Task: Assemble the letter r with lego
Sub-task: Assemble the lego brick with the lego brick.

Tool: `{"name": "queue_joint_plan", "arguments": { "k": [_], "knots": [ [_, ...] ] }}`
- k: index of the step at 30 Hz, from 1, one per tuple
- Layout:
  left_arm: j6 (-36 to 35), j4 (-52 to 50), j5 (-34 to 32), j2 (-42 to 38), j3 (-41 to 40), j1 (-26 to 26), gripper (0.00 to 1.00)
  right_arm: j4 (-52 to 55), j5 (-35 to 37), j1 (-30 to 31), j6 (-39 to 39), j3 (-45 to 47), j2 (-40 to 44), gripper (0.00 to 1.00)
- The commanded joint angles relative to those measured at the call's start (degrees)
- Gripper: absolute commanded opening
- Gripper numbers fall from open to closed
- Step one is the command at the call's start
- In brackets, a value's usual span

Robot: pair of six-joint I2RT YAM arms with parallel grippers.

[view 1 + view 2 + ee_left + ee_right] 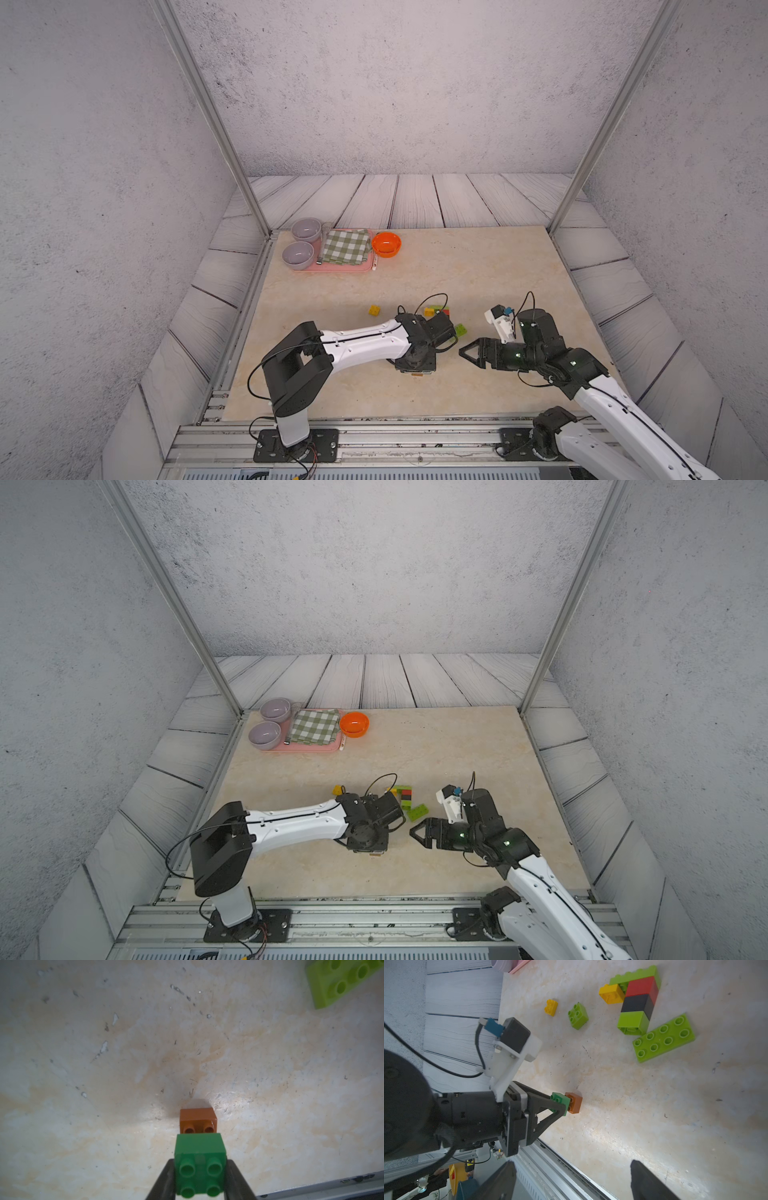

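Dark green brick [200,1164] clamped inside left gripper [201,1167]

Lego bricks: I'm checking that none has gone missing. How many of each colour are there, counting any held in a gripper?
Lime green bricks: 4
Yellow bricks: 2
Red brick: 1
Black brick: 1
Dark green brick: 1
Brown-orange brick: 1
Total: 10

High top views share the whole table [478,270]; close wrist views share the dark green brick [199,1165].
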State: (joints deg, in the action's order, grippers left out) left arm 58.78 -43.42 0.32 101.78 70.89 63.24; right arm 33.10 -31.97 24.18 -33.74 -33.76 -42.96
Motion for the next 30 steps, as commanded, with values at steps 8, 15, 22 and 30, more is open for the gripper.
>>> {"name": "queue_joint_plan", "arguments": {
  "k": [8, 15, 22, 30],
  "knots": [
    [-2.1, -0.8, -0.3, 1.4, 1.7, 0.2, 0.00, -0.7, -1.2, -0.2, 1.0, -0.1, -0.4, 0.89],
    [-2.9, -0.4, -0.2, 2.1, 2.2, 0.2, 0.00, -0.1, 0.1, -0.2, 0.8, -0.2, -0.3, 0.89],
    [-3.0, -0.6, -0.3, 2.1, 2.1, 0.2, 0.00, 4.8, 8.1, -0.2, 0.1, -0.8, -0.4, 0.89],
    [-3.3, -0.3, -0.2, 2.1, 1.5, 0.3, 0.00, 4.0, 7.2, -0.1, -0.6, -0.8, -0.8, 0.89]
  ]
}}
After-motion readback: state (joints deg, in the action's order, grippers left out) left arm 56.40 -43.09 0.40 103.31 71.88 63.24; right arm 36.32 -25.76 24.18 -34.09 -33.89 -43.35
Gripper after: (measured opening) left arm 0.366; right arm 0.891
